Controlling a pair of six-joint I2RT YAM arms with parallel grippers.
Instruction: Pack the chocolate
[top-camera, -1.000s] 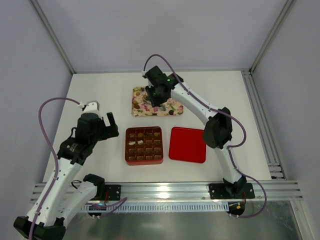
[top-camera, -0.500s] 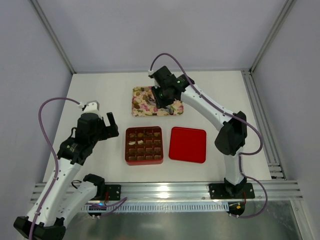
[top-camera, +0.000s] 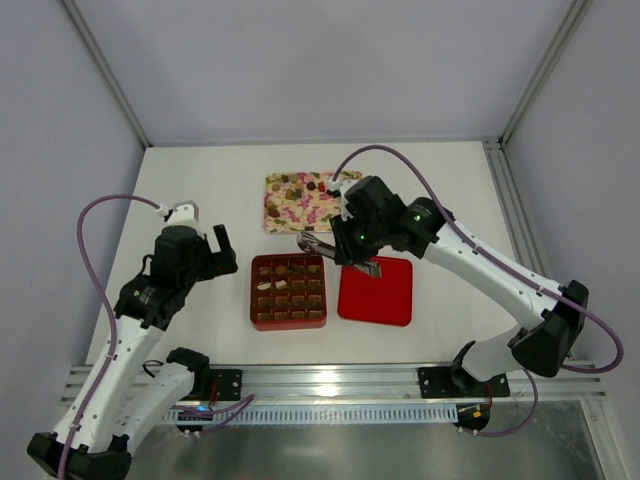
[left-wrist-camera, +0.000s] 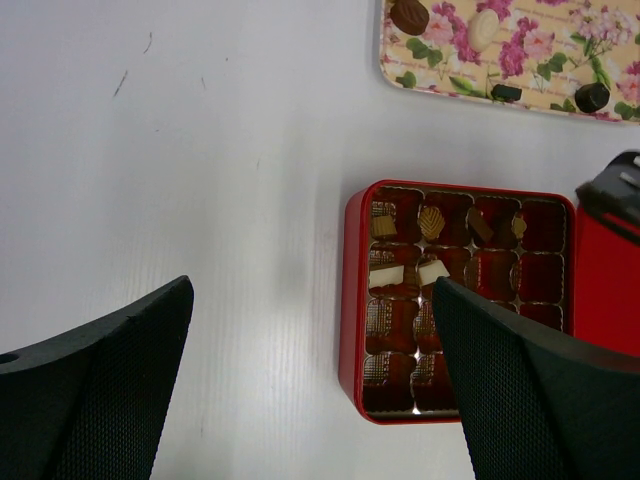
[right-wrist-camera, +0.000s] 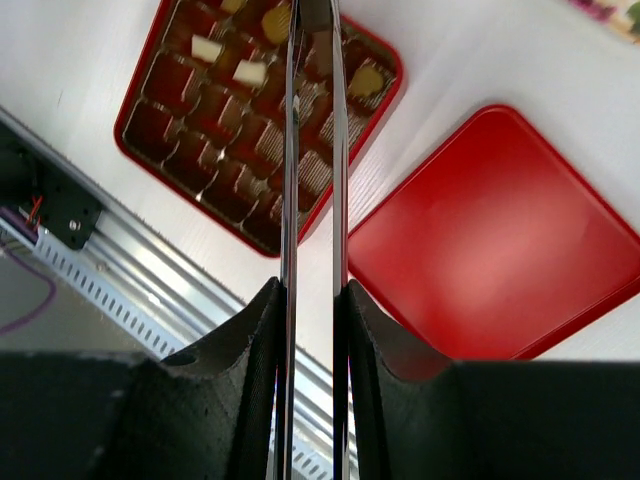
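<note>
Several chocolates lie in the red box beneath tongs clamped narrowly by the right fingers; left fingers spread wide.

Top overhead; wrist views face down, share red box.

A white bench carries three things. A floral tray, pink and cream, lies flat towards the middle of the far edge. Nearer, about the middle of the near edge, a square red box sits open, a brown gridded insert filling it. Just beside it on the right, a narrow strip of bench between them, a red lid lies flat, slightly turned. The tray stands apart from both. Aluminium rails run along the near and right edges.
</note>
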